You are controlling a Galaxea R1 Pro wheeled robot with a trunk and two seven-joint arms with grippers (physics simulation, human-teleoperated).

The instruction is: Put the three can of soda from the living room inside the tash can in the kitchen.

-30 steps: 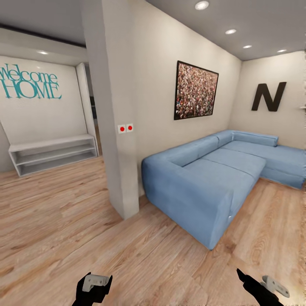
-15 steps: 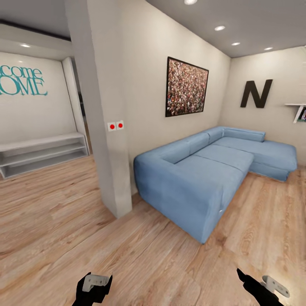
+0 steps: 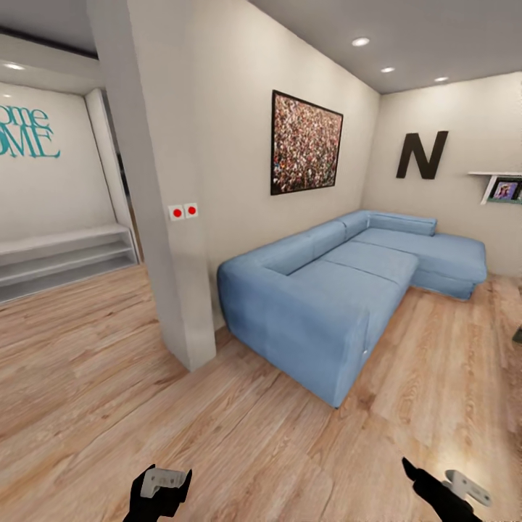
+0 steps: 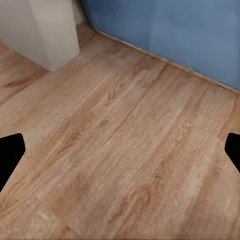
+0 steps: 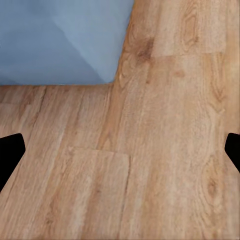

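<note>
I am in the living room, over a warm wood-plank floor (image 3: 239,428) beside a blue corner sofa (image 3: 341,290). The cans of soda, the tash can and the kitchen are out of view. My left gripper (image 3: 161,489) hangs low at the bottom of the head view, and my right gripper (image 3: 444,493) is at the bottom right. In the left wrist view the left gripper (image 4: 120,150) is open over bare planks, its black fingertips (image 4: 10,152) far apart. The right gripper (image 5: 120,150) is open too, with the sofa's corner (image 5: 60,40) ahead of it.
A white wall pillar (image 3: 167,217) with two red buttons stands left of the sofa. A low white shelf unit (image 3: 58,257) lines the far left wall. A small wall shelf (image 3: 500,188) hangs at the right, and a dark object (image 3: 518,335) sits at the right edge.
The whole picture has slid left, so the camera has turned right; the wall shelf at the right has come into view. Both grippers hold the same pose.
</note>
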